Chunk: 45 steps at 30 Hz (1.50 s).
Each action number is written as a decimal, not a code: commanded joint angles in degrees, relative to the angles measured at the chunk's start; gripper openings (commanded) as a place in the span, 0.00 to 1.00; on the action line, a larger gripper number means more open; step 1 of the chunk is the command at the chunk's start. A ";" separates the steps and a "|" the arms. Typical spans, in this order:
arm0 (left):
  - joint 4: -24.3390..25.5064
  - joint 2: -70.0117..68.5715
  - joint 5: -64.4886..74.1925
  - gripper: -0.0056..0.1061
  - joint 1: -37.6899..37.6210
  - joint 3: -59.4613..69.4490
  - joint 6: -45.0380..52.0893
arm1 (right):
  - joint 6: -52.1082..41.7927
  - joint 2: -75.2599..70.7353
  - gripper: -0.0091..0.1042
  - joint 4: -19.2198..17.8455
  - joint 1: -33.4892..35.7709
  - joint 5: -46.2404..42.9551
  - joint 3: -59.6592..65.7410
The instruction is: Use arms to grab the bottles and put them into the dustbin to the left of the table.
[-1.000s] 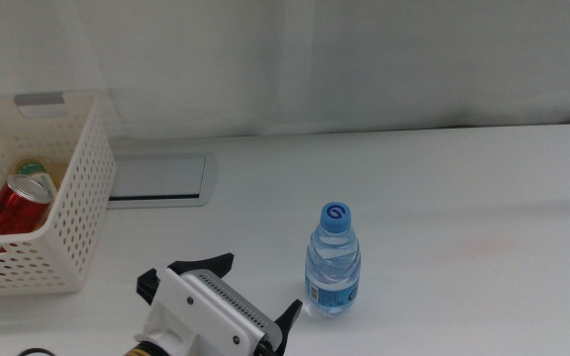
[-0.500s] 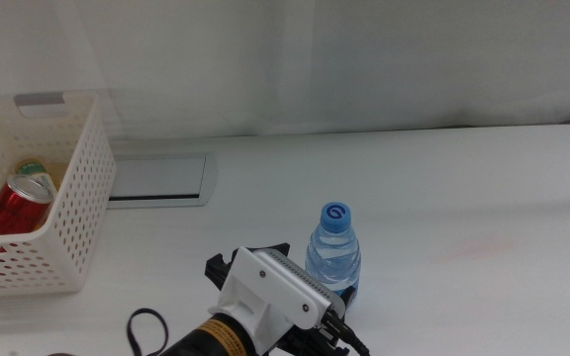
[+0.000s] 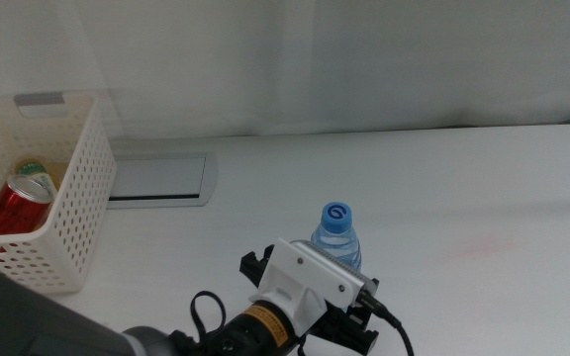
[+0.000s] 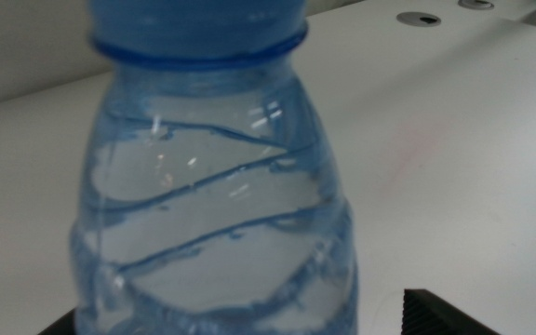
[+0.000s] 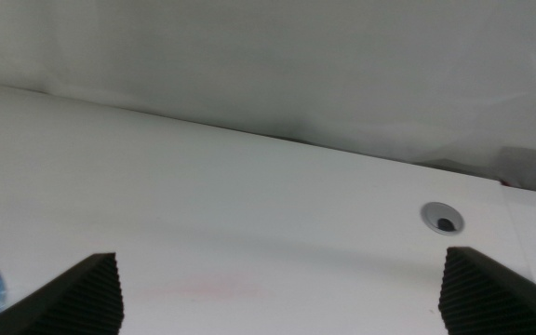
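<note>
Progress stood at roughly the halfway mark, judging by the layout. One can with green on it already lay in the bin [image 3: 77,203] at the table's [image 3: 463,188] left edge, next to a red can [image 3: 13,203]. The water bottle [image 3: 336,237] was upright on the table, well apart from the bin, with its blue cap on.

In the middle view the left gripper [image 3: 349,316] sat low at the near side of that bottle, its white housing covering the bottle's lower half. In the left wrist view the bottle [image 4: 214,186] filled the frame, and only the tips of the two jaws showed at either side of its base; they looked spread wide with the bottle between them, and no contact could be seen. So the grasp seemed not yet made.

The right gripper [image 5: 282,293] waited off to the side, out of the middle view, its jaws wide apart and empty over bare table.

Left to do, by my reading: close on the water bottle, lift it, carry it left and drop it in the bin.
</note>
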 commanded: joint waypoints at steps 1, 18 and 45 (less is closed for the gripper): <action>0.05 1.31 0.83 0.79 -0.55 -1.93 -0.70 | 2.62 -0.39 0.89 -3.41 -0.29 -0.88 -0.25; -3.17 1.93 8.87 0.43 3.02 -6.87 -1.16 | 14.62 -20.87 0.88 -13.47 -0.18 12.00 -0.35; -3.55 -8.22 11.96 0.02 4.18 -6.87 4.44 | 25.65 -22.77 0.88 -10.59 -0.18 -33.43 36.42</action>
